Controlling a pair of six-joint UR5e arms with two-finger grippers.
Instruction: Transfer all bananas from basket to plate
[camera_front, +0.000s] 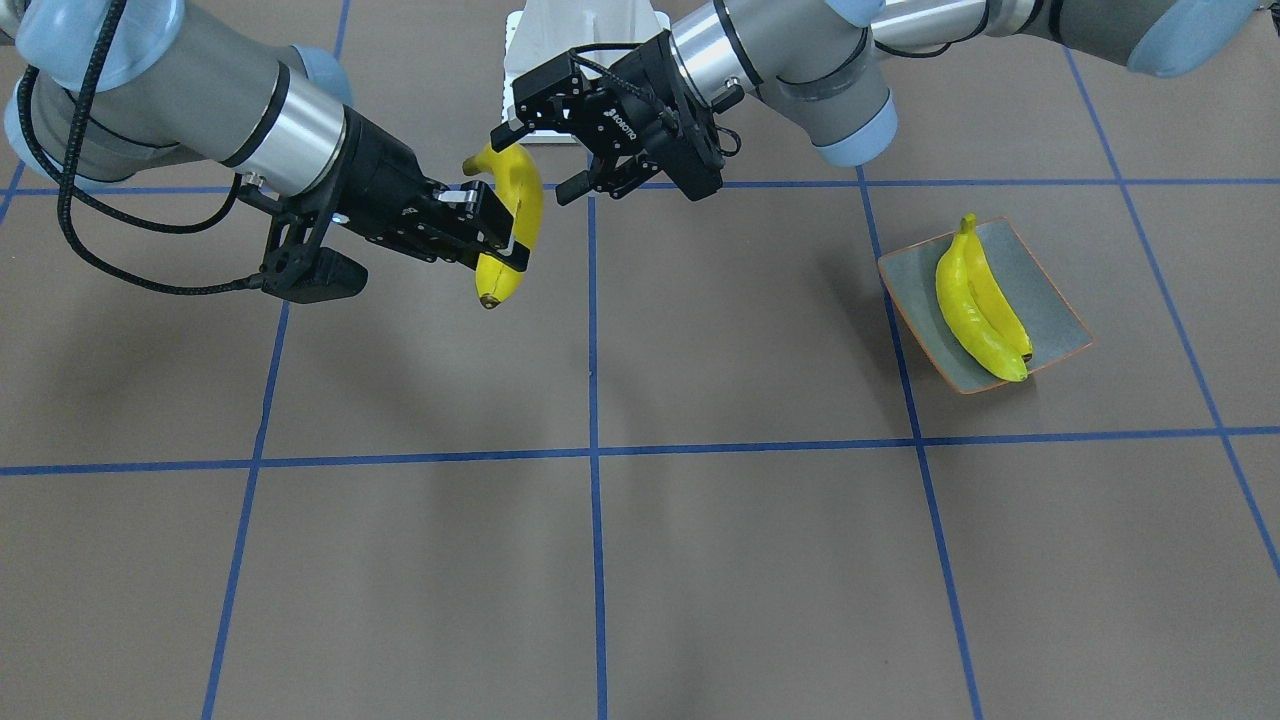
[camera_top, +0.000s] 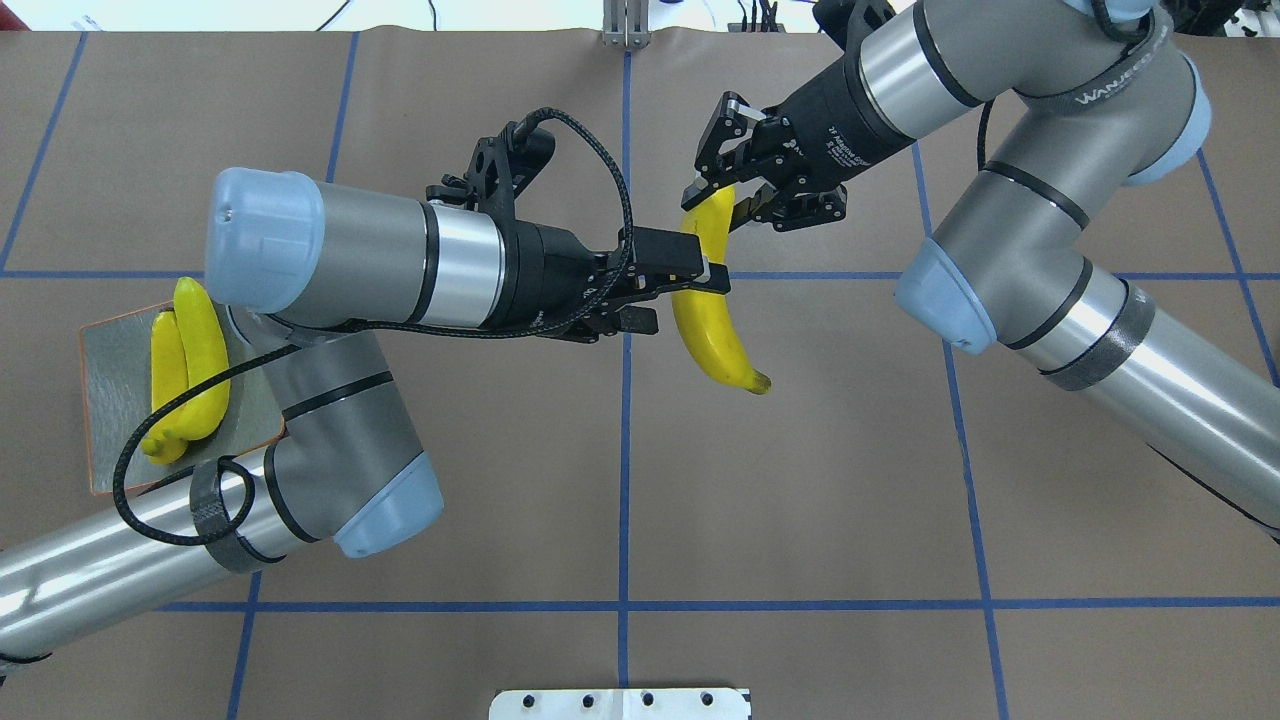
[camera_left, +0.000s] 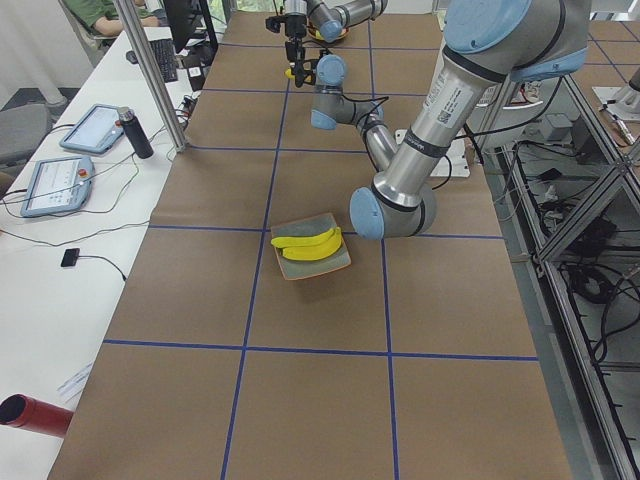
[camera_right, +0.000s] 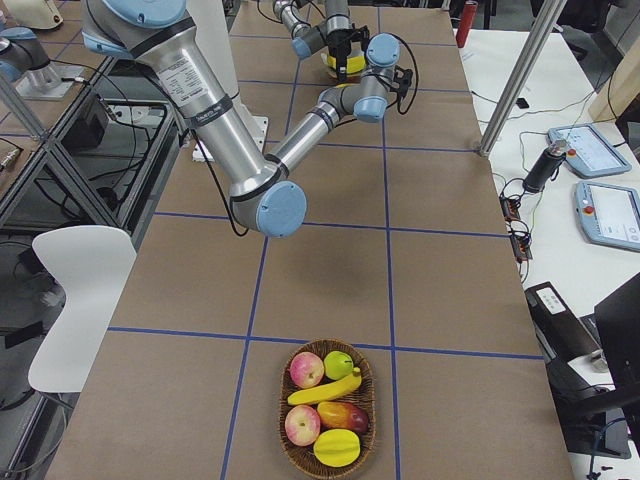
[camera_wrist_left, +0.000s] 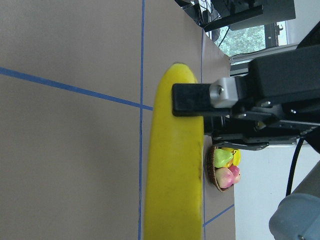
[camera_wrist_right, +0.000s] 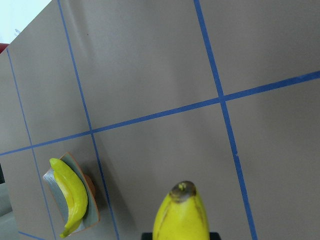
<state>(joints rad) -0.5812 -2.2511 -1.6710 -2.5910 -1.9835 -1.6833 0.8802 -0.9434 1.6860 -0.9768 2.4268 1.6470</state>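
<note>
My right gripper (camera_front: 505, 235) is shut on a yellow banana (camera_front: 515, 190) and holds it in the air over the middle of the table. It grips near the brown-tipped end (camera_wrist_right: 182, 192). My left gripper (camera_front: 528, 164) is open and straddles the same banana (camera_top: 710, 340) nearer its other end. The grey-green plate (camera_front: 1040, 290) lies on my left and holds two bananas (camera_front: 975, 300) side by side. The plate also shows in the overhead view (camera_top: 110, 370). One more banana (camera_right: 325, 390) lies in the wicker basket (camera_right: 283, 420) at the table's right end.
The basket also holds apples (camera_right: 307, 370), a pear and other fruit. A white mounting plate (camera_top: 620, 703) sits at my base. Blue tape lines grid the brown table. A side bench with tablets (camera_left: 95, 125) and metal posts runs along the far edge.
</note>
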